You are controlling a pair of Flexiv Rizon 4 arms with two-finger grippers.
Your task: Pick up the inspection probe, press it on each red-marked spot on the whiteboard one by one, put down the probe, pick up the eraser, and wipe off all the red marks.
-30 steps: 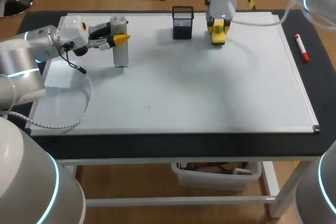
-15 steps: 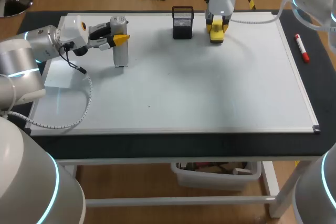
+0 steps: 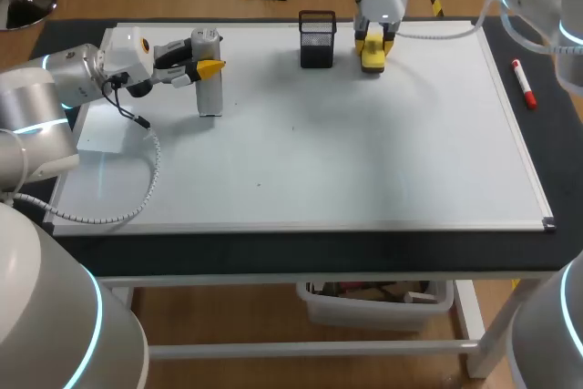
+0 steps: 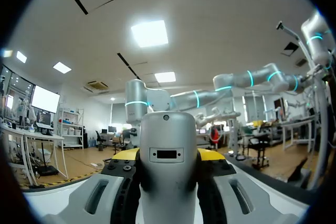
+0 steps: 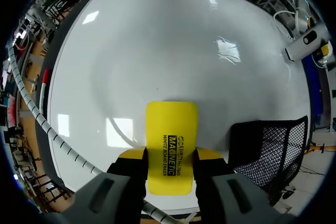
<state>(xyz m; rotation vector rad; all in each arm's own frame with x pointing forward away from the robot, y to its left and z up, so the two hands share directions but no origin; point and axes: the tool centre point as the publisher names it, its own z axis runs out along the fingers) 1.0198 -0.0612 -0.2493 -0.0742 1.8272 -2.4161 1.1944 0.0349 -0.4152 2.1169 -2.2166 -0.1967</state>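
Across most of the counter (image 3: pixel 273 252), the whiteboard (image 3: pixel 364 152). At its far left, left gripper (image 3: pixel 206 66) clamped from both sides on the upright grey inspection probe (image 3: pixel 210 93), base down on the board. At the far middle, right gripper (image 3: pixel 374 43) closed on the yellow eraser (image 3: pixel 373 61), low at the board, just right of a black mesh holder (image 3: pixel 317 43). Beyond the board's right edge, a red marker (image 3: pixel 524 84).

Whiteboard (image 3: pixel 364 161) middle open, mesh holder (image 3: pixel 317 40) (far edge) obstructs

My left fingers (image 4: pixel 125 155) grip the probe (image 4: pixel 168 166), right fingers (image 5: pixel 133 153) the eraser (image 5: pixel 171 140).
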